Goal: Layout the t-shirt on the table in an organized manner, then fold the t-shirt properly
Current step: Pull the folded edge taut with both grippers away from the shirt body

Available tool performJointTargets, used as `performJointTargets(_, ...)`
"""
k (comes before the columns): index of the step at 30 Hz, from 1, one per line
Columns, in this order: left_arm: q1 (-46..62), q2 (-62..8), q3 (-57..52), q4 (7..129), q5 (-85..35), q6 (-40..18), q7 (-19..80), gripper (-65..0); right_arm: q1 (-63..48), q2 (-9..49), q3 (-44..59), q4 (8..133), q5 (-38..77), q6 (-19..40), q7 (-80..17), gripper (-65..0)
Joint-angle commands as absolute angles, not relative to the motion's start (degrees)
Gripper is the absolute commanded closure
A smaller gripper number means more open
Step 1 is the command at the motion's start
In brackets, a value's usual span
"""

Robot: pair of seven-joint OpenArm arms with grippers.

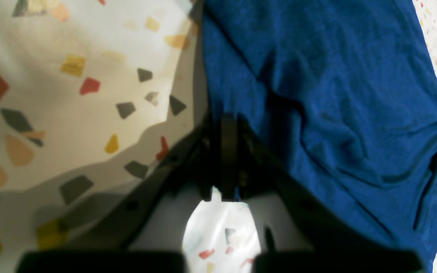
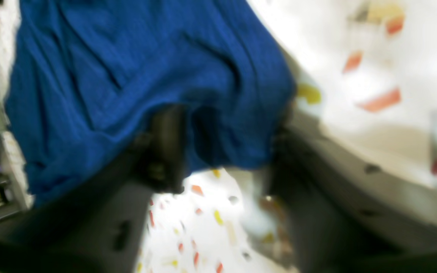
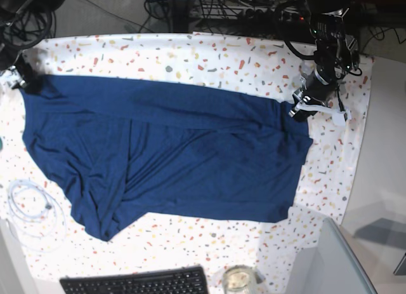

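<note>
The dark navy t-shirt [image 3: 177, 154] lies spread across the speckled white table [image 3: 222, 59], with folds and a bunched lower left corner. At the shirt's upper right corner, my left gripper [image 3: 303, 106] is shut. In the left wrist view its fingers [image 1: 228, 125] are pressed together on the edge of the t-shirt [image 1: 336, 94], with the table [image 1: 70, 113] beside them. My right gripper [image 3: 22, 81] is at the shirt's upper left corner. In the blurred right wrist view its jaws [image 2: 228, 121] stand apart around a fold of the t-shirt [image 2: 127, 68], above the table [image 2: 374, 57].
A black keyboard [image 3: 136, 282] and a glass jar [image 3: 238, 280] sit at the front edge. A coil of white cable [image 3: 28, 208] lies at the left. A grey translucent box [image 3: 330, 262] stands at the front right. Cables and equipment crowd the far edge.
</note>
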State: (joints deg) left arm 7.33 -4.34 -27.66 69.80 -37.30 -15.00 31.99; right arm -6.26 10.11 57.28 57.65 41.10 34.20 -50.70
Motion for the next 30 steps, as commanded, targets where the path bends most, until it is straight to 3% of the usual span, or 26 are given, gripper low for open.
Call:
performJointTargets(1, 7.0, -5.1, -27.7, 71.6, -38.0, -15.6, 31.1, 0.0, -6.1, 11.2, 57.6, 58.9, 41.5, 34.1, -51.4, -14.0)
performJointTargets(4, 7.7, -5.1, -27.7, 73.5, -38.0, -15.6, 31.1, 0.0, -5.9, 12.3, 57.6, 61.8, 41.5, 33.8, -55.7, -0.6)
performJointTargets(5, 7.9, -5.3, -27.7, 74.3, -38.0, -15.6, 31.1, 0.0, -5.8, 12.5, 57.6, 63.2, 41.5, 33.7, -57.6, 0.0)
performJointTargets(13, 7.4, -5.8, -33.2, 79.9, -37.9, -15.6, 39.7, 0.0, -1.8, 12.9, 57.7, 70.2, 41.2, 33.5, -67.5, 0.0)
performJointTargets(19, 8.1, -5.8, -38.2, 84.6, -37.9, -15.6, 45.4, 0.0, -1.5, 12.8, 57.7, 75.6, 41.6, 26.1, -72.1, 0.0)
performJointTargets(30, 13.1, -5.8, -39.5, 85.0, -37.9, -15.6, 46.8, 0.0, -3.7, 12.5, 57.3, 77.7, 41.2, 25.9, -72.4, 0.0)
